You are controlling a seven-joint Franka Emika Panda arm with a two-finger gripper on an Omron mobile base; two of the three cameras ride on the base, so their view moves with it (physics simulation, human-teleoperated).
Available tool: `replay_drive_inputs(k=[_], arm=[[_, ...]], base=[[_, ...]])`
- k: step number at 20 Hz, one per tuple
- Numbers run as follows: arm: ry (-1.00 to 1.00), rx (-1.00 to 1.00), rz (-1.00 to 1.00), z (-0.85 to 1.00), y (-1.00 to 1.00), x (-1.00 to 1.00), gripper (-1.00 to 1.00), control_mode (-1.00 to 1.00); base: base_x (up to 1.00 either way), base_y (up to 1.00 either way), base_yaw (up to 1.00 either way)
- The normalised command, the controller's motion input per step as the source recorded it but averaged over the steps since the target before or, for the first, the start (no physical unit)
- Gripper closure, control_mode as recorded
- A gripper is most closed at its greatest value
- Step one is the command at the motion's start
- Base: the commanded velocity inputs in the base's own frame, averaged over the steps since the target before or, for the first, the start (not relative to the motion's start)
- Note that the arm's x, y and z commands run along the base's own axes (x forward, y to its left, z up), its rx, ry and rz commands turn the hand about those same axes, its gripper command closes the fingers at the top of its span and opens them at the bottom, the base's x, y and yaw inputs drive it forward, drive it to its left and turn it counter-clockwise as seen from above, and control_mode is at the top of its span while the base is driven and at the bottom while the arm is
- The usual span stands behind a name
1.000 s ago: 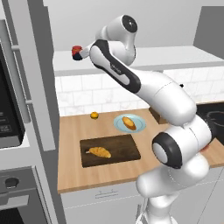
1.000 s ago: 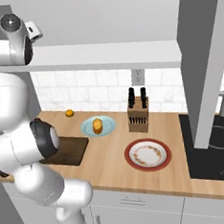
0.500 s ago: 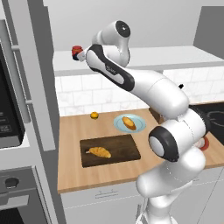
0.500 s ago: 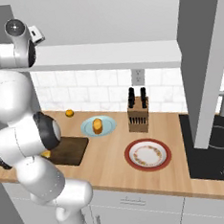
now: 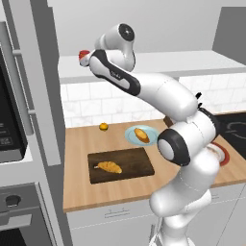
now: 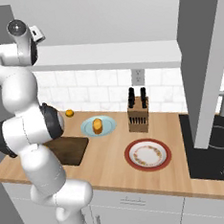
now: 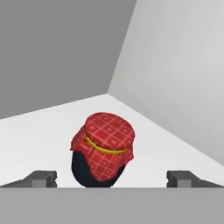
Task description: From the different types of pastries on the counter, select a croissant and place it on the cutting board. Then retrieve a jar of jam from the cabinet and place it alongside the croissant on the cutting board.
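The jar of jam (image 7: 103, 148), dark with a red checked cloth cap and a yellow band, stands on the white shelf of the cabinet (image 7: 48, 127). My gripper (image 7: 111, 179) is open, one fingertip on each side of the jar and still apart from it. In the left base view the hand reaches up to the jar (image 5: 83, 53) at the shelf's left end. The croissant (image 5: 109, 166) lies on the dark cutting board (image 5: 139, 166) on the counter (image 5: 81, 192). A plump bun (image 5: 141, 135) rests on a pale blue plate.
A small orange fruit (image 5: 103, 127) sits near the backsplash. In the right base view a knife block (image 6: 138, 114), a red-rimmed plate (image 6: 148, 154) and a black stovetop (image 6: 213, 148) lie to the right. An oven column (image 5: 19, 144) stands at the left.
The arm's upper links have swung a little left toward the shelf. The hand stays at the jar with its jaws wide.
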Motion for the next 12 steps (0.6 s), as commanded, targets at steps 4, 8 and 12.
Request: replay_drive_inputs(k=[4, 8, 12], arm=[[0.00, 0.00, 0.00, 0.00, 0.01, 0.03, -1.00, -1.00], [0.00, 0.00, 0.00, -0.03, 0.14, 0.26, -1.00, -1.00], [0.00, 0.00, 0.00, -0.13, 0.19, 0.24, -1.00, -1.00]], base=[[0.00, 0.00, 0.00], [0.00, 0.00, 0.00], [0.00, 0.00, 0.00]])
